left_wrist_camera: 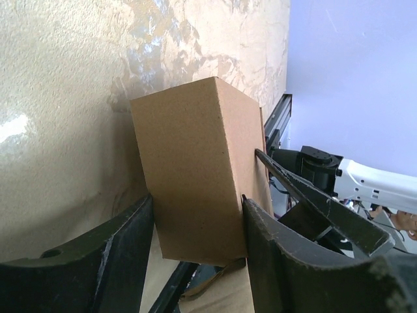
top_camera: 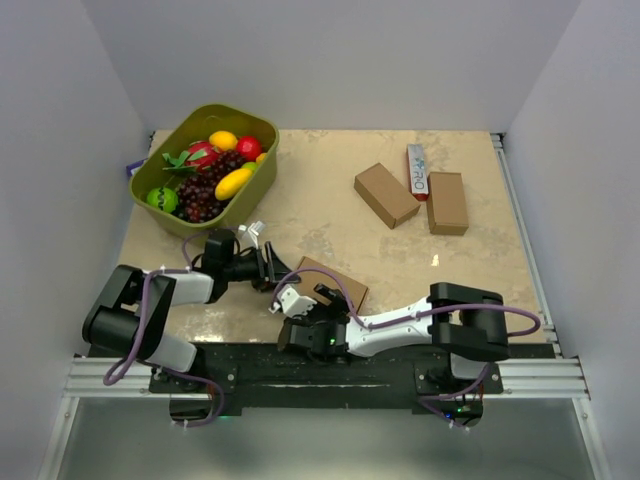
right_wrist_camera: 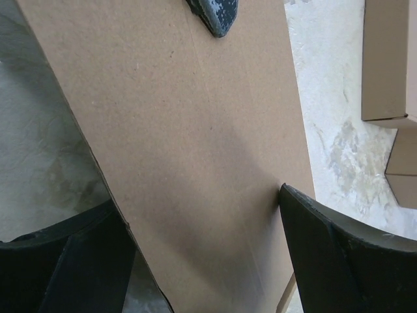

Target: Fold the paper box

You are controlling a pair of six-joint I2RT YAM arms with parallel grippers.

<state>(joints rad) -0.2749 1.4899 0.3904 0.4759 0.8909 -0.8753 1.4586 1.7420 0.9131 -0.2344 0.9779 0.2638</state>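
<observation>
Both jaws straddle the paper box (left_wrist_camera: 189,176): left jaws clamped, right jaws' grip unclear.

Paper box (left_wrist_camera: 189,176) plain brown — table (top_camera: 330,220) mottled beige; tub (top_camera: 268,150) olive, fruit (top_camera: 200,195) apparently red, yellow, purple.
</observation>
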